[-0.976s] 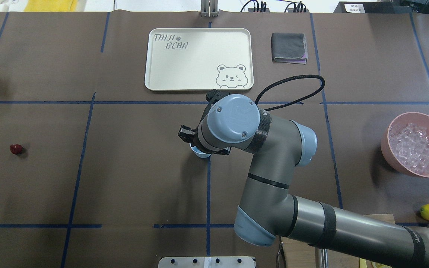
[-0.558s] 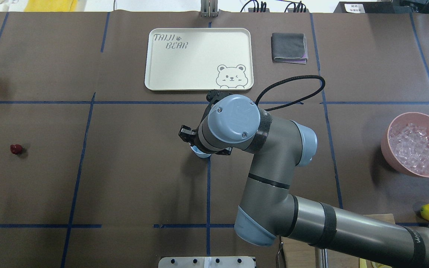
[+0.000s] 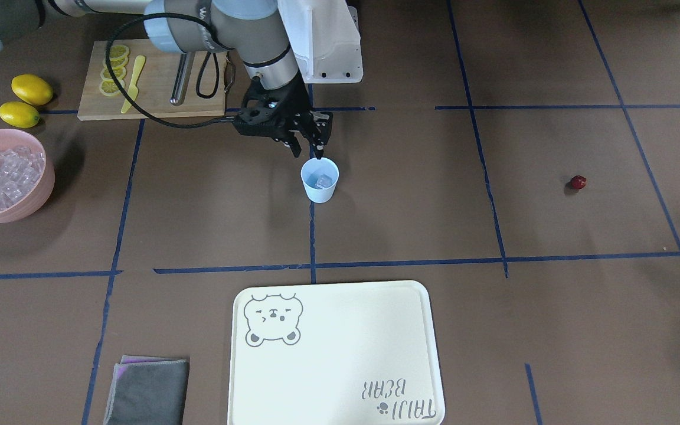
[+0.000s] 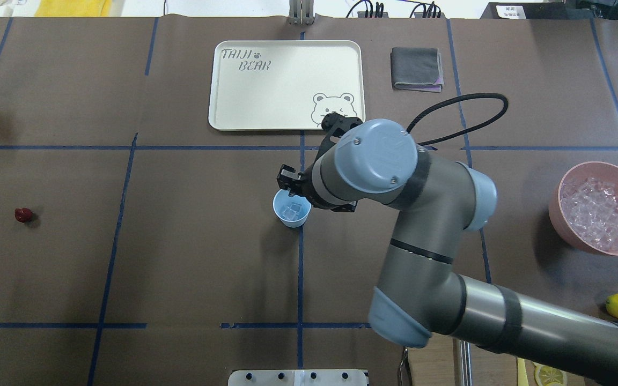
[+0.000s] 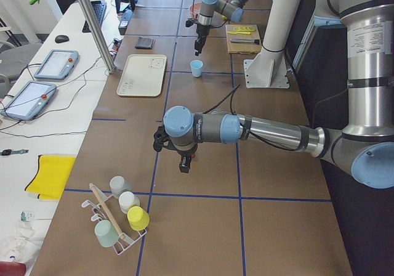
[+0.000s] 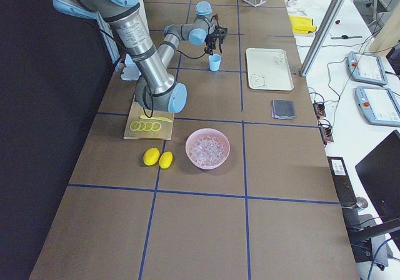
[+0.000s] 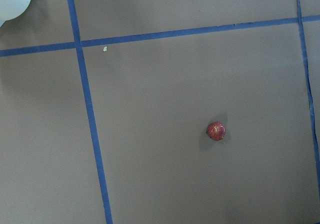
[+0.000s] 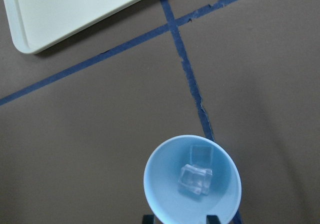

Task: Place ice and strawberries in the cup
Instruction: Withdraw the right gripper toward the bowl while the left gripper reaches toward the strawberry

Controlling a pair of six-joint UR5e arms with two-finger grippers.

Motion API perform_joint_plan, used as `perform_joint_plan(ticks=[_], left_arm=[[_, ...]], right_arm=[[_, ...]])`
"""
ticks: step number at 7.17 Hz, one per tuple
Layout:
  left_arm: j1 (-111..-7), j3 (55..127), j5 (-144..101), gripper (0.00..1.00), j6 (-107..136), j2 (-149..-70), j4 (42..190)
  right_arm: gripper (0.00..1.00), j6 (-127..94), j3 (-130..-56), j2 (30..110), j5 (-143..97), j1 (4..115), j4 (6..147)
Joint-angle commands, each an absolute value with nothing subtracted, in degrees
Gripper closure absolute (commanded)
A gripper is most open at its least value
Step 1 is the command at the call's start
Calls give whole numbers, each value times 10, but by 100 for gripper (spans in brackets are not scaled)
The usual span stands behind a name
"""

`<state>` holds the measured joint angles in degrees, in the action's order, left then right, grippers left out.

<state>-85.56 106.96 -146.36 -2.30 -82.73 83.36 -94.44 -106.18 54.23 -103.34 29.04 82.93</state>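
Swinging rightward over the last second, the right arm no longer covers the cup (image 4: 276, 210) in the overhead view, so the cup's whole mouth now shows with ice (image 4: 292, 210) inside. At far left the strawberry (image 4: 23, 215) lies alone on the brown surface (image 4: 191, 241), well apart from the cup, with bare room on every side. The left-end view best shows the left hand (image 5: 184, 164), pointing down over that stretch of surface near a rack of cups (image 5: 120, 217); whether it is released or clenched cannot be told. Its wrist camera looks straight down on the berry, which sits between blue tape lines and touches none. At the middle the cup stands upright on a tape line, with open surface all around and the cream tray (image 4: 287, 86) well beyond it. The right wrist view alone shows two clear cubes in the cup, with two dark fingertips spread at the near rim. The front view shows the right hand (image 3: 308, 153) released and holding nothing, poised just above the rim on the robot's side. A folded grey cloth (image 4: 416, 68) lies right of the tray. Near the right edge sits the pink bowl (image 4: 556, 220), heaped with more ice. The front view adds two lemons (image 3: 32, 88) and a cutting board (image 3: 151, 100) with lemon slices, which the overhead view mostly cuts off.
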Motion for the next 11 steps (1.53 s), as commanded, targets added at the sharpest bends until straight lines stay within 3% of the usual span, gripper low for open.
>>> perform_joint_plan(ticks=[1, 3, 6, 8, 11], left_arm=[[-784, 1061, -1452, 0, 114, -827, 927], [-702, 1061, -1361, 0, 261, -835, 957], [-574, 1014, -1283, 0, 398, -847, 1089], [-573, 943, -1283, 1, 400, -866, 1171], [-547, 930, -1281, 1, 422, -895, 1172]], right_arm=[[0, -864, -1188, 634, -1161, 406, 906], [0, -703, -1263, 759, -1244, 522, 921], [0, -403, -1267, 903, -1333, 676, 921], [0, -308, -1242, 925, -1332, 709, 921], [0, -308, -1241, 924, -1332, 708, 920]])
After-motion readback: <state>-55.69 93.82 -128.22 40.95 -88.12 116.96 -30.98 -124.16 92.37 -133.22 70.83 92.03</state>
